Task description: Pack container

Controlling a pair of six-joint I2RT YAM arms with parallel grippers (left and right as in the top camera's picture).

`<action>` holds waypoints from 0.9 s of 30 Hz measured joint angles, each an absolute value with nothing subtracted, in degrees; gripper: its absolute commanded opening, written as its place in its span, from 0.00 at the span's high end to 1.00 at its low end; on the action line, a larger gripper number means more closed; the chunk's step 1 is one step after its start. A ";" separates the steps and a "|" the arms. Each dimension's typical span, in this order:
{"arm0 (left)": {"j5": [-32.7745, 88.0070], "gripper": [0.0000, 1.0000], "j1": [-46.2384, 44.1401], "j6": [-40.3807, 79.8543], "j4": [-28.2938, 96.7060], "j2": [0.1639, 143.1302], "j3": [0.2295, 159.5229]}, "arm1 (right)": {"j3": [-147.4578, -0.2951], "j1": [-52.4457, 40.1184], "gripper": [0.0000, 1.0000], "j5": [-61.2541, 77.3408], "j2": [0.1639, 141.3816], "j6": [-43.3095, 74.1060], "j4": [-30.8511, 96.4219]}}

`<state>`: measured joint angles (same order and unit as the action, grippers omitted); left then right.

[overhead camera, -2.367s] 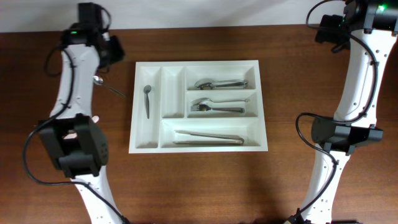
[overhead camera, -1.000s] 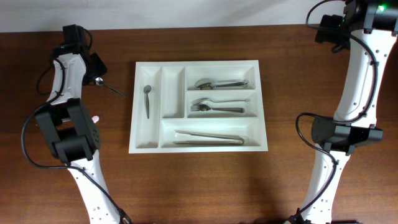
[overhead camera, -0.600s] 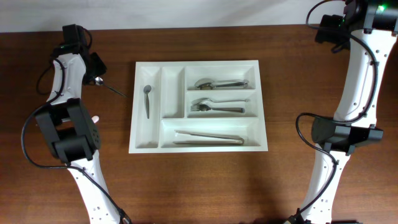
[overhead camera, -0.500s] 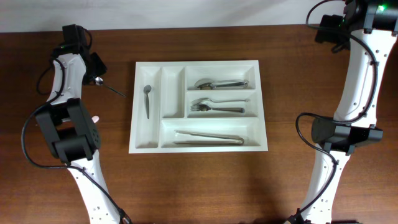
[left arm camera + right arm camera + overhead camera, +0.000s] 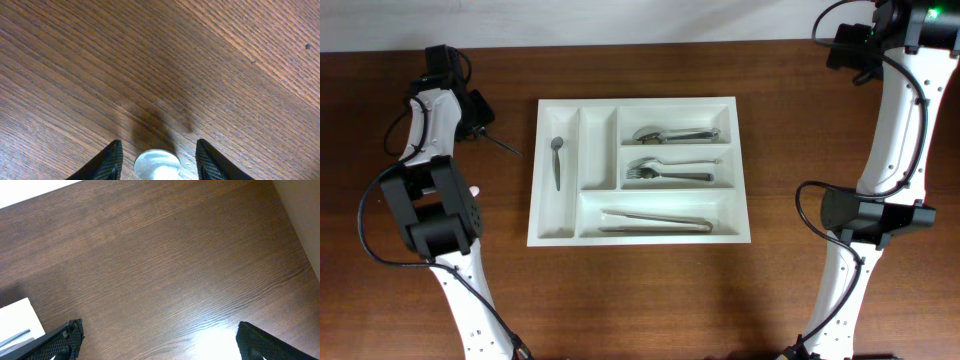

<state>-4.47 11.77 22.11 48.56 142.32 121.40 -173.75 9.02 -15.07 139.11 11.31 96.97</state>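
Observation:
The white container point(image 5: 638, 102) lies mid-table, holding a small spoon point(image 5: 557, 160), spoons point(image 5: 675, 133), forks point(image 5: 667, 172) and long utensils point(image 5: 655, 220) in separate compartments. A loose spoon point(image 5: 505, 146) rests on the wood left of the container. My left gripper point(image 5: 476, 118) hovers low over its bowl. In the left wrist view the shiny spoon bowl point(image 5: 157, 166) sits between the fingers of my left gripper point(image 5: 158, 146), which is open, with a gap on each side. My right gripper point(image 5: 850, 50) is at the far right corner, and the right wrist view shows my right gripper point(image 5: 159, 330) open wide over bare wood.
A corner of the container point(image 5: 15, 316) shows at the left edge of the right wrist view. The table's far edge meets a white wall point(image 5: 640, 18) just behind both wrists. Both arm bases stand near the front edge.
My left wrist swung left from nearer the wall and came down over the bowl; over the last second it only nudged slightly. The right arm has not moved.

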 measured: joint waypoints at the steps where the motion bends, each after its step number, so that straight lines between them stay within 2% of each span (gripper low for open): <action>1: -4.49 0.51 11.77 22.13 48.56 142.32 121.40 | -173.75 9.02 0.01 -15.07 139.11 11.29 96.97; 11: -4.47 0.54 11.77 22.13 48.58 142.78 121.40 | -173.75 9.02 0.01 -15.07 139.11 11.31 96.97; 16: -4.03 0.73 11.77 22.33 48.47 143.06 121.40 | -173.75 9.02 0.01 -15.07 139.11 11.29 96.97; 23: -3.62 0.77 11.77 22.17 48.40 143.06 121.40 | -173.75 9.02 0.01 -15.07 139.11 11.33 96.97; 27: -3.62 0.86 11.77 22.15 48.40 143.06 121.40 | -173.75 9.02 0.01 -15.07 139.11 11.29 96.97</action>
